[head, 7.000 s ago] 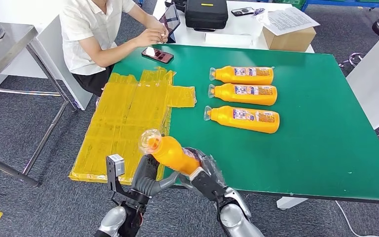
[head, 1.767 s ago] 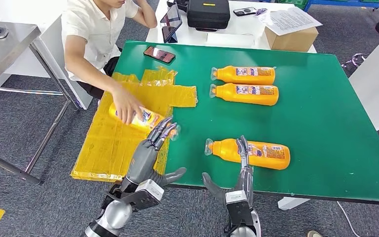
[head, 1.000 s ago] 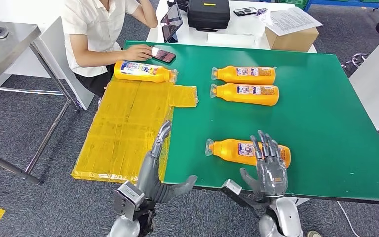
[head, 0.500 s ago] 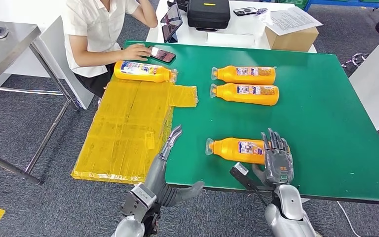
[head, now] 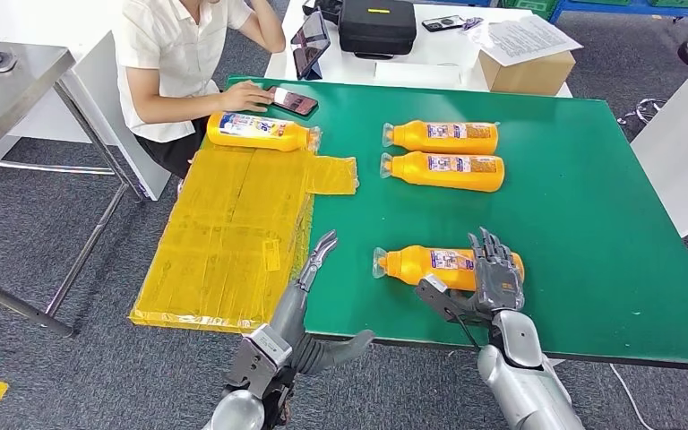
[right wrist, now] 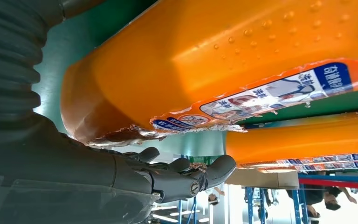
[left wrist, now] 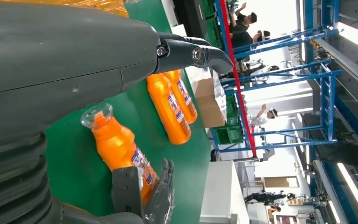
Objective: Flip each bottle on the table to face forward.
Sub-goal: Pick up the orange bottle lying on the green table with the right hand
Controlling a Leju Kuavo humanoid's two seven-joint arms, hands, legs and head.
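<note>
An orange bottle [head: 434, 266] lies on its side near the front of the green table [head: 591, 269], cap to the left, label up. My right hand [head: 495, 278] stands at its base end, fingers straight and spread, touching the bottle without closing on it. In the right wrist view the bottle [right wrist: 223, 60] lies close along those fingers [right wrist: 186, 179]. My left hand [head: 312, 278] is open and holds nothing, at the table's front edge left of the cap. Two more bottles [head: 442, 136] [head: 443, 170] lie side by side farther back. Another bottle [head: 260, 131] lies on the yellow sheet.
A yellow plastic sheet [head: 224, 233] covers the table's left side. A person [head: 170, 54] sits at the far left corner, one hand by a phone [head: 296, 101]. A cardboard box [head: 524, 67] and a black case [head: 376, 25] stand on the white table behind.
My right hand has moved forward onto the near bottle's base end, and the bottle has slid slightly away. Before that, the person placed a bottle at the sheet's far end.
</note>
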